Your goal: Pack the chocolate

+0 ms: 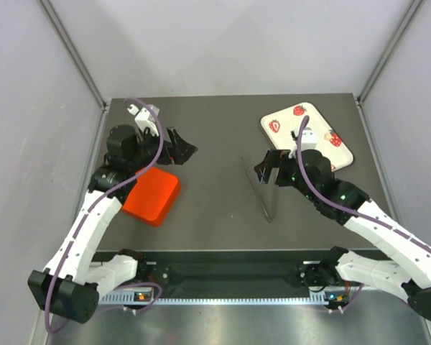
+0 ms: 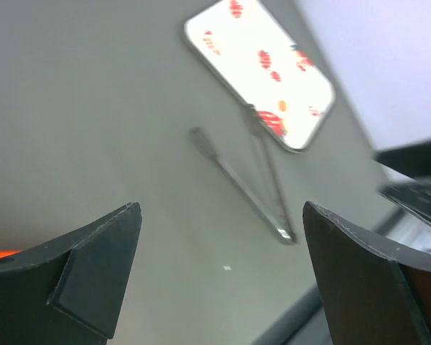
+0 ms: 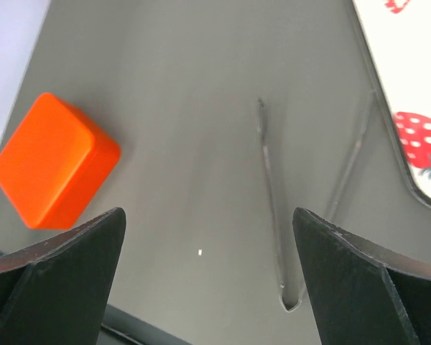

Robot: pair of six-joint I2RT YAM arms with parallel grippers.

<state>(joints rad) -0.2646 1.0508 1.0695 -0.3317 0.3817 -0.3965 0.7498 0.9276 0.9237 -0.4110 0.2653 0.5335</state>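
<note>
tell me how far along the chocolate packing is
Looks nearly finished. Done: the orange box looks shut on the table, and no chocolate shows on the strawberry tray. In hand: nothing; the left tool and right tool are both open and empty, with the tongs lying on the table. Left: probably nothing, though the box's contents are hidden.

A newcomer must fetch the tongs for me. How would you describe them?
Start at the white strawberry-print tray at the far right. Just left of it, toward the orange box, lie the tongs. They alone are thin, silvery metal, a narrow V.
</note>
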